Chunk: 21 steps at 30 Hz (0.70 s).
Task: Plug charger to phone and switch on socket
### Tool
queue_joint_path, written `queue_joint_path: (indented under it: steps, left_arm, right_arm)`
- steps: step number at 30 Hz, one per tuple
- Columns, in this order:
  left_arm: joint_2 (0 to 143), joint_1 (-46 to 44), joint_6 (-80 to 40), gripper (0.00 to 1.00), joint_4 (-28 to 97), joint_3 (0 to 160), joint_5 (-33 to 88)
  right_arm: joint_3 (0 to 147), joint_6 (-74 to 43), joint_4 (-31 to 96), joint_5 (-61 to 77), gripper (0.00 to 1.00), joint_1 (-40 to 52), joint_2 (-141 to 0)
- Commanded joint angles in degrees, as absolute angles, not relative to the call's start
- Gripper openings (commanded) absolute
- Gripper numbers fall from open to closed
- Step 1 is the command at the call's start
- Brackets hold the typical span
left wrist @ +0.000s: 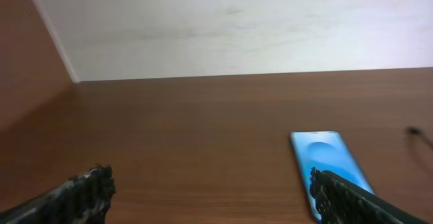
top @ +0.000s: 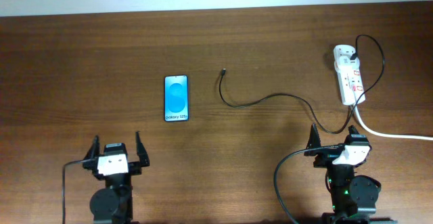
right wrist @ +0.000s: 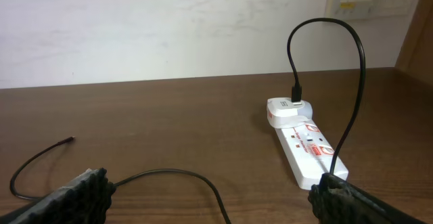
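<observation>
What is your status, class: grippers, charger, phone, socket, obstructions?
Left gripper open, empty; right gripper open, empty. Charger tip lying loose right of phone, not plugged in. Socket far right, untouched. Nothing in the way.

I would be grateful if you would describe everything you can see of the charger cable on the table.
The charger is a long, thin black cable, rubbery in look. Its small plug tip lies free on the wooden table, to the right of the phone and not touching it. The cable curves rightwards across the tabletop, then arches up off the surface and plugs down into a white adapter at the far end of the socket.
</observation>
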<state>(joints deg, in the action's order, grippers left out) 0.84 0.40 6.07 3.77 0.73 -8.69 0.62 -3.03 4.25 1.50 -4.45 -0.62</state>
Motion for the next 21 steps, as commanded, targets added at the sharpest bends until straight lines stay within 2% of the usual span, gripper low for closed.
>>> queue_joint_path:
  steps: [1, 5, 9, 13, 16, 18, 19, 21]
  left_arm:
    - [0.3, 0.7, 8.1, 0.99, 3.6, 0.5, -12.9]
    - [0.3, 0.7, 8.1, 0.99, 3.5, 0.5, -12.7]
    - [0.4, 0.7, 7.1, 0.99, 1.2, 0.6, 1.9]
    - [8.9, 0.7, 4.0, 0.99, -0.4, 8.5, 2.4]
    - [26.2, 0.7, 4.0, 0.99, -0.1, 20.4, 4.4]
    - [42.0, 0.7, 5.0, 0.99, 7.6, 34.5, 7.6]
    - [53.5, 0.6, 5.1, 0.99, 18.8, 47.6, 8.9]
    - [64.8, 0.5, 5.0, 0.99, 30.8, 61.6, 9.3]
  right_arm:
    - [0.3, -3.5, 4.5, 1.4, 0.98, -4.1, -0.2]
    - [0.3, -3.5, 4.5, 1.4, 0.98, -4.1, -0.2]
    - [0.3, -3.5, 4.5, 2.2, 0.98, -4.1, -0.3]
    - [0.9, -3.5, 3.4, 4.1, 0.98, -4.1, -0.3]
    - [3.6, -3.5, 4.2, 7.0, 0.98, -4.1, -0.4]
    - [7.3, -3.5, 7.0, 7.9, 0.98, -4.1, -1.6]
    - [12.0, -3.5, 10.2, 9.3, 0.98, -4.1, -4.5]
    - [18.9, -3.5, 13.1, 11.1, 0.98, -4.1, -11.2]
